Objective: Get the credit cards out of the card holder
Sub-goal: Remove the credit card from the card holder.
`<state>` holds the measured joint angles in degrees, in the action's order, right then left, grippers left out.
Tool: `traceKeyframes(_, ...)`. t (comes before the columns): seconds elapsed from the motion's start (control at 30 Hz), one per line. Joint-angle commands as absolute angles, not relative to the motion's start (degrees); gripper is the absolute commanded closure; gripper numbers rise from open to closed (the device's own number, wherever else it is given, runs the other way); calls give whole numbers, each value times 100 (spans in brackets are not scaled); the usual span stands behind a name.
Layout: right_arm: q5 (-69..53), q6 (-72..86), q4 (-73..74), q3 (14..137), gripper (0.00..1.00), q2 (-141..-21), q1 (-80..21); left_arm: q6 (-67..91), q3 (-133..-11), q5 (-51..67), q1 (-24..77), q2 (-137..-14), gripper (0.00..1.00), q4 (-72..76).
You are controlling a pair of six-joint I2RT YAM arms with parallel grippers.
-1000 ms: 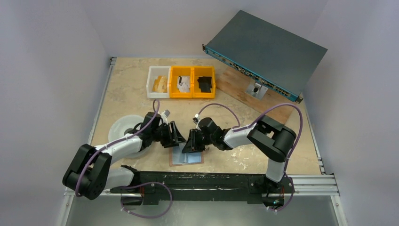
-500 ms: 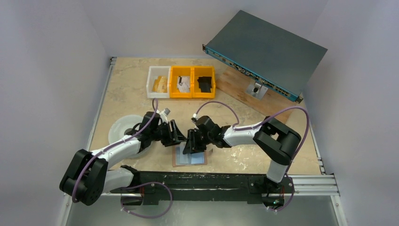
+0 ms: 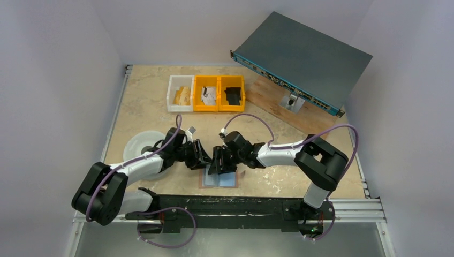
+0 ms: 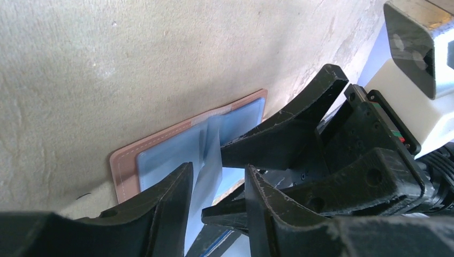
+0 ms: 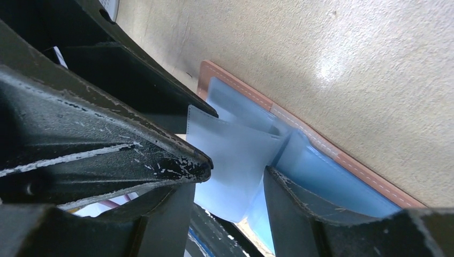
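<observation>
We see the left gripper [image 4: 219, 168] and right gripper [image 5: 236, 171] both spread, tips almost meeting over the open pinkish-tan leather card holder [image 3: 224, 181], which lies flat on the beige table [image 3: 144, 107] near the arm bases, well apart from 2 yellow plastic bins [image 3: 206, 108]. From above, the 2 grippers hide its far half. A pale blue shiny leaf [image 5: 235, 155] stands up between the right jaws; card or sleeve, we cannot tell.
</observation>
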<state>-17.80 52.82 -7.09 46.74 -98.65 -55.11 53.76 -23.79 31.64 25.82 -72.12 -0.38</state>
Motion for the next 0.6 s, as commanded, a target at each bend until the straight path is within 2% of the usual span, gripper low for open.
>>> traceKeyframes(0.0,-1388,5209,-1135,4636,48,-9594,-5475,5755,-2556,3817,2777,-7239,61,140)
traceKeyframes(0.23,-1340,5165,-1255,4539,36,-9298,-5476,5794,-2725,3638,2930,-7216,69,-378)
traceKeyframes(0.57,-1229,5078,-1210,4425,34,-8818,-5473,5748,-2977,3178,3303,-7247,75,-894)
